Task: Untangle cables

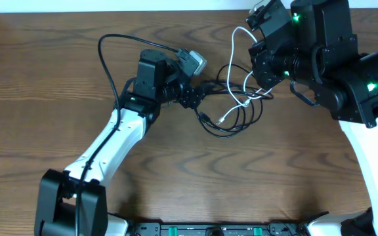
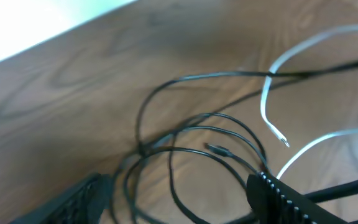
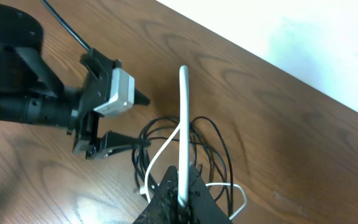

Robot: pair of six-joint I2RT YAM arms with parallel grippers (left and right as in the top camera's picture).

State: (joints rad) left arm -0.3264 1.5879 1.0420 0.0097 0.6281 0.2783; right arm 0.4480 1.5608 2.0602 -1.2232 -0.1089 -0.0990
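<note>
Left claw: spread wide, gripping nothing, astride black cable loops.
Right claw: pinched on white cable, above surface.

Table is showing smooth, faintly glossy wood grain; black cables and white cable are looking smooth, probably plastic-sheathed.
</note>
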